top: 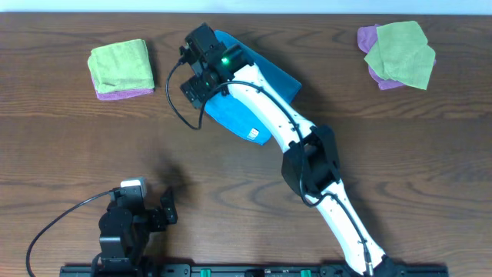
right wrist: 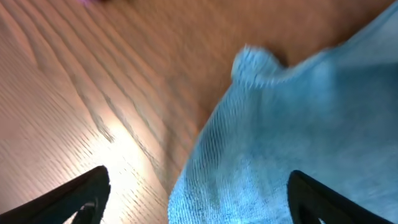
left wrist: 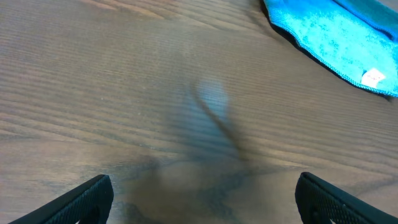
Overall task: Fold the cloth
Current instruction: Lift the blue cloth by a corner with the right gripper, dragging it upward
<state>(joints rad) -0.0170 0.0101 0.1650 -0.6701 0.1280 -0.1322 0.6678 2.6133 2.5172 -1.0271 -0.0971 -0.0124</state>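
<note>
The bright blue cloth (top: pixel 246 115) lies folded on the table at upper centre, with a white tag near its lower edge. My right gripper (top: pixel 201 75) hovers over its left part, open and empty. In the right wrist view the cloth (right wrist: pixel 298 137) fills the right side, its left edge and a raised corner between the spread fingers (right wrist: pixel 199 199). My left gripper (top: pixel 157 214) rests open and empty near the front left edge. The left wrist view shows bare wood between its fingers (left wrist: pixel 202 199) and the cloth (left wrist: pixel 336 37) far off at top right.
A folded lime-green cloth on a purple one (top: pixel 120 68) sits at the back left. A loose pile of lime-green and purple cloths (top: pixel 398 54) sits at the back right. A black cable (top: pixel 175 100) loops beside the right wrist.
</note>
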